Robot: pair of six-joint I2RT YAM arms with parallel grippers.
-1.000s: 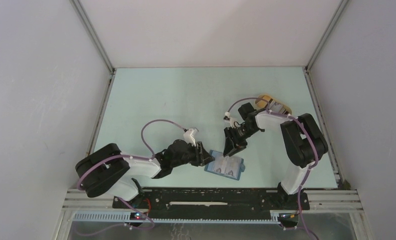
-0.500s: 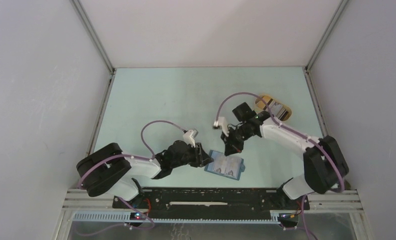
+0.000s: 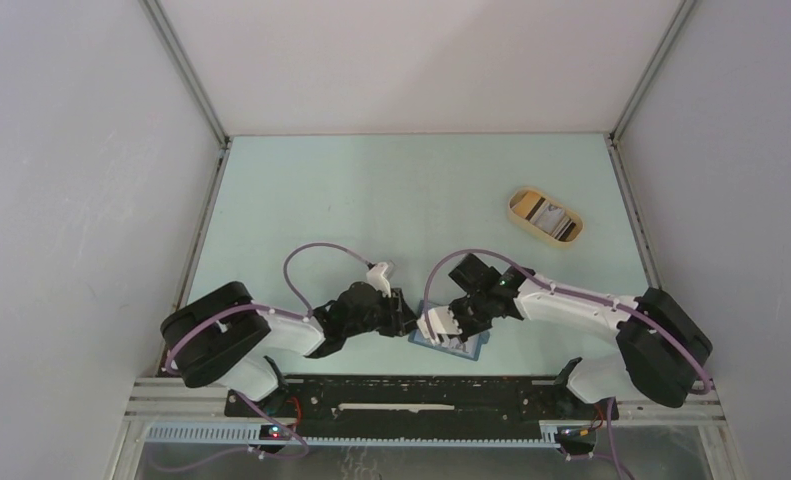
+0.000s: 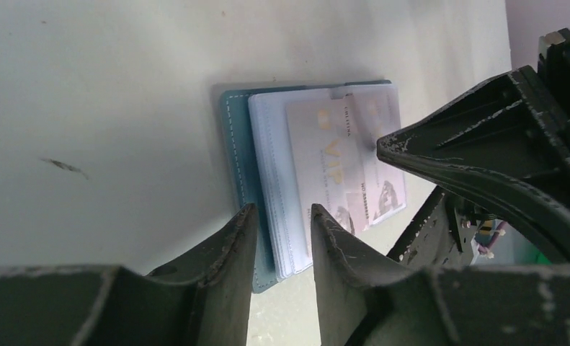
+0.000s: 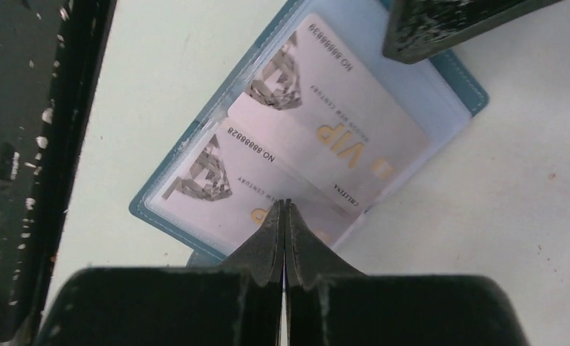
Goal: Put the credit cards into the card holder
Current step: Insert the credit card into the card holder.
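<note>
The teal card holder lies open near the table's front edge, with two pale pink credit cards, printed with gold VIP lettering and diamonds, overlapping on its clear pockets. The left gripper, its jaws narrowly parted, sits at the holder's edge. The right gripper is pinched empty over one card's edge.
</note>
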